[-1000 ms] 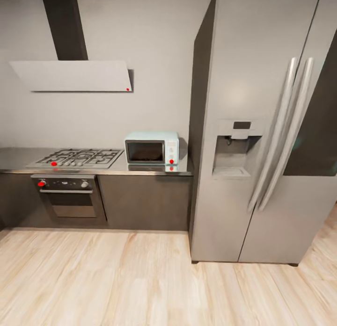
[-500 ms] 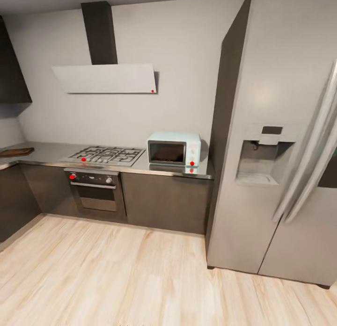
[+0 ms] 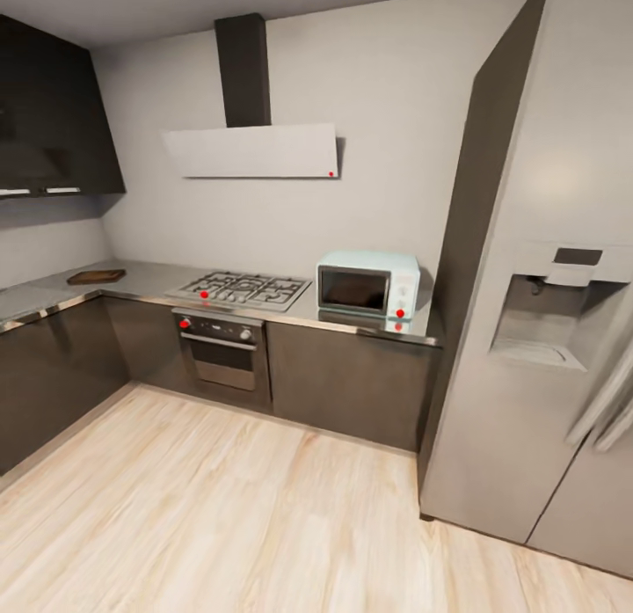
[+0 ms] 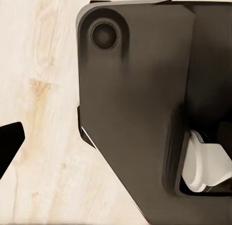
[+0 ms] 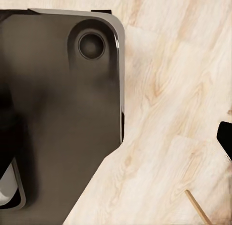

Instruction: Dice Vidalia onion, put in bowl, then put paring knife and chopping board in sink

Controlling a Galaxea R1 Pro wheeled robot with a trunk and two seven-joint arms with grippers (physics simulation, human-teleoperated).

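A home kitchen: gas hob (image 3: 241, 289), oven (image 3: 221, 349), microwave (image 3: 367, 284), fridge (image 3: 545, 332).

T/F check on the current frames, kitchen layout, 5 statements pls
1. The chopping board lies on the countertop left of the gas hob. True.
2. The microwave sits between the hob and the fridge. True.
3. The oven is built in under the microwave. False: it sits under the hob.
4. The floor is dark tile. False: it is light wood.
5. The extractor hood hangs above the fridge. False: it is mounted on the wall above the hob.
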